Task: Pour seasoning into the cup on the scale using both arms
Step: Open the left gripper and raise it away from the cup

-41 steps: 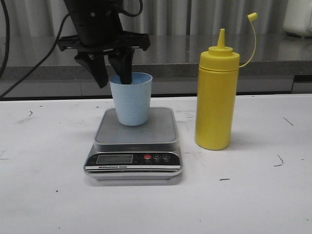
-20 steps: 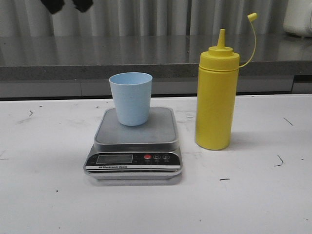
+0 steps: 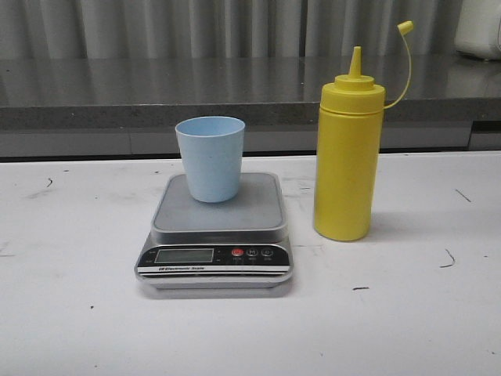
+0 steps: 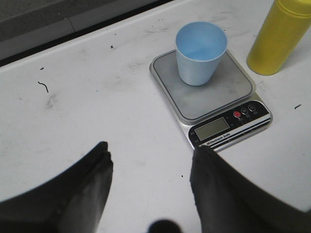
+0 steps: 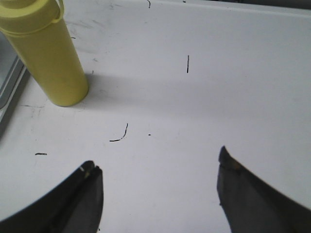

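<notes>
Now: left gripper partly open, holding nothing, well back from the cup, upright on the scale, mouth up, looks empty. At the scale's 3 o'clock, seasoning standing upright, nozzle skyward. Right gripper wide apart, clear of it.

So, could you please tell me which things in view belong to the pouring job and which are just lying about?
Belongs to the job:
- yellow seasoning bottle, upright on the table
- pale blue cup, standing on the scale
- left gripper and right gripper, both open

Just lying about:
- white object on the back counter
</notes>
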Robot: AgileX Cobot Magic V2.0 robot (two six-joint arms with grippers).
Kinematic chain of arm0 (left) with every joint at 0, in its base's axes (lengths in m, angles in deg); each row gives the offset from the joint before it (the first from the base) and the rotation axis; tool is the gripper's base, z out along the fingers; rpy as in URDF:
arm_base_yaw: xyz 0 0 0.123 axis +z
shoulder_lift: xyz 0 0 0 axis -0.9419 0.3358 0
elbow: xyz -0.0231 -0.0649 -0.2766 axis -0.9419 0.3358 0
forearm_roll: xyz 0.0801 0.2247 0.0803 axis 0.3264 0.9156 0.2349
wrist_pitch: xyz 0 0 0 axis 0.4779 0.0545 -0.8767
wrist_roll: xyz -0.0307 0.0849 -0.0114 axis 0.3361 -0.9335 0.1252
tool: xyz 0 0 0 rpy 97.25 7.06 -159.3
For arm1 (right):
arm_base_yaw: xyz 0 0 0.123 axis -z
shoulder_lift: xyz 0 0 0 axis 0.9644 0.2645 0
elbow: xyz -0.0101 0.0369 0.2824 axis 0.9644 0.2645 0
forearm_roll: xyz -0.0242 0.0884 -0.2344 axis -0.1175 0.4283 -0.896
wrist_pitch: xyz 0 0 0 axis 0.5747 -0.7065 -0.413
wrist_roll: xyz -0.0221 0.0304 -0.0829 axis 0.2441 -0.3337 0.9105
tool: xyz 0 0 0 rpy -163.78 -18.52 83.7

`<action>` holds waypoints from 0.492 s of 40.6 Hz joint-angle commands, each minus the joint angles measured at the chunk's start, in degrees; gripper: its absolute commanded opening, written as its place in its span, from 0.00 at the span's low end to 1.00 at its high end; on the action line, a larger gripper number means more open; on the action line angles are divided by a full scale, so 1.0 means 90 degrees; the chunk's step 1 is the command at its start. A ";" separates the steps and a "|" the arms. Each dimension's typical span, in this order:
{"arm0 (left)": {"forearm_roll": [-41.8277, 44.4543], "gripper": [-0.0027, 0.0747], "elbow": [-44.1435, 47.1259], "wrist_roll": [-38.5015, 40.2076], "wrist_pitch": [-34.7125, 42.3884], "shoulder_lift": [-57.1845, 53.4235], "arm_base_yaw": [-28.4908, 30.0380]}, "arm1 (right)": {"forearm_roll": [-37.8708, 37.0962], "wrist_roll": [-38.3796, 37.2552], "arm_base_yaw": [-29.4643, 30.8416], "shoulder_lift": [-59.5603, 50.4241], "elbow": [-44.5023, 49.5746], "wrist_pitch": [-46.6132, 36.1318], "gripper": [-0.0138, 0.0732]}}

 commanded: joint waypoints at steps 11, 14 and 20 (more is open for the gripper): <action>-0.0139 0.51 0.1210 0.0000 0.1021 -0.2000 -0.0045 | 0.0046 0.0045 0.0025 0.0018 -0.0216 -0.0366 0.76; -0.0139 0.51 0.1324 0.0000 0.1212 -0.2196 -0.0045 | 0.0046 0.0045 0.0025 0.0018 -0.0216 -0.0366 0.76; -0.0139 0.51 0.1364 0.0000 0.1420 -0.2282 -0.0045 | 0.0046 0.0045 0.0025 0.0018 -0.0216 -0.0366 0.76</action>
